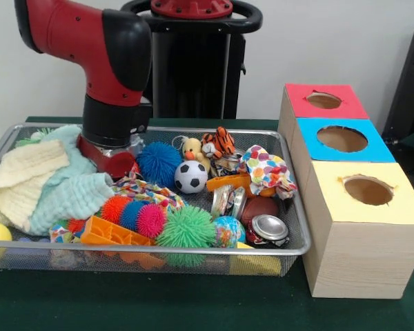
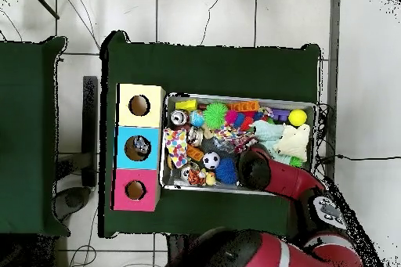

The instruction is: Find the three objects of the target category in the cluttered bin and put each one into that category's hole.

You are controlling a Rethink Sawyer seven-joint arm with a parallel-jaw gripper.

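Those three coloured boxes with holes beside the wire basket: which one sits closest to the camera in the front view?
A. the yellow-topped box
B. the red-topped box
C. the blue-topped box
A: the yellow-topped wooden box stands nearest, with the blue-topped box behind it and the red-topped box farthest back.

No text, label, brand, number or sign can be read in either view; the crushed cans [image 1: 265,229] in the wire bin [image 1: 298,238] carry printed surfaces, yet nothing on them resolves into letters. The red box [image 1: 326,101], blue box [image 1: 342,140] and yellow box [image 1: 367,192] bear only plain coloured tops with round holes, with no writing on them; the soccer ball [image 1: 190,177] shows its usual black patches and no lettering; the arm's casing shows no legible marking.
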